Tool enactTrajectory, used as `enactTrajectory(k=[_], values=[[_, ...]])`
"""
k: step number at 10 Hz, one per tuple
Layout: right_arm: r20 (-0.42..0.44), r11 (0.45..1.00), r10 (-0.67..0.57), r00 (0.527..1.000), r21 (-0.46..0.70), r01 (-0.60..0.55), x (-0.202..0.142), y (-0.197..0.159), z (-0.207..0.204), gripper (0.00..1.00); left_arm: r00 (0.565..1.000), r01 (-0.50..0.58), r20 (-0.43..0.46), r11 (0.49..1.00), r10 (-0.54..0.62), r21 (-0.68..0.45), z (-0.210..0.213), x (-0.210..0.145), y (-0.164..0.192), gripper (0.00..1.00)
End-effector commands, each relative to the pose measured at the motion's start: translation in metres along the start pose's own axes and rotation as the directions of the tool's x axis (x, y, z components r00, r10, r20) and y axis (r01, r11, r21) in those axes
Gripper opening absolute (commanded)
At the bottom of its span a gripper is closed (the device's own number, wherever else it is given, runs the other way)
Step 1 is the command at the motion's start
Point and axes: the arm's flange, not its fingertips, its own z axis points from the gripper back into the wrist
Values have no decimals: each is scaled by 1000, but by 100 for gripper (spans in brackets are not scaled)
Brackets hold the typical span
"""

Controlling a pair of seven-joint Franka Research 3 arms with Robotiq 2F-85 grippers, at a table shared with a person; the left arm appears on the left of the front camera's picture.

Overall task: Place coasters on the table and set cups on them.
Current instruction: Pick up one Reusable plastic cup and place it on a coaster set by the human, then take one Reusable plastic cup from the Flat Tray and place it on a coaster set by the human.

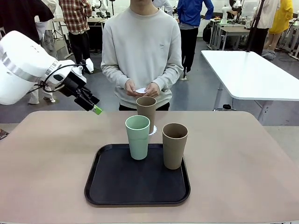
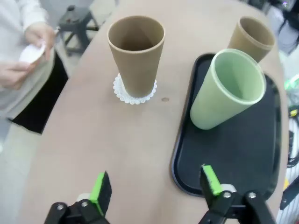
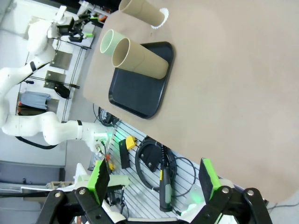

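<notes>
One coaster (image 1: 153,130) (image 2: 134,96) lies flat on the table (image 1: 46,154), just beyond the far rim of the black tray (image 1: 117,186) (image 2: 243,154), and a brown cup (image 1: 146,112) (image 2: 136,56) stands upright on it, the lacy edge showing all around its base. The mint cup (image 1: 138,136) (image 2: 226,88) and a second brown cup (image 1: 174,145) (image 2: 252,37) stand upright side by side on the far part of the tray, mint toward the robot's left. Across the table the person's hands (image 1: 148,88) hold a second coaster (image 1: 141,90) (image 2: 30,52) at waist height, above the far edge. The left gripper (image 1: 96,109) (image 2: 156,186) hangs in the air over the far left part of the table, well apart from the cups and to the left of the coastered one. Its jaws stand wide apart with nothing between them, and in its wrist view the coastered cup sits ahead of the fingers with bare tabletop between. The right gripper (image 3: 154,179) is likewise spread and empty. In its wrist view the tray (image 3: 140,88) and all three cups lie far off, beyond the table's edge.
</notes>
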Motion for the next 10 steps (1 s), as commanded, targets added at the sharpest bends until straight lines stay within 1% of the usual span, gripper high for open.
enactTrajectory(k=[1,2,4,6,7,10], values=[[4,1000,0,1000,14,0,0,0,0,100,963,-209,-184,977,197,-47,-5,38,-11,100],[4,1000,0,1000,14,0,0,0,0,100,944,-254,-233,965,234,-60,-7,46,-14,100],[4,1000,0,1000,14,0,0,0,0,100,944,-236,-241,972,226,-16,-7,64,-23,100],[4,1000,0,1000,14,0,0,0,0,100,936,-234,-262,972,233,30,-12,75,-24,100],[4,1000,0,1000,14,0,0,0,0,100,940,-249,-241,969,240,-6,-8,61,-30,100],[4,1000,0,1000,14,0,0,0,0,100,940,-249,-241,969,240,-6,-8,61,-30,100]])
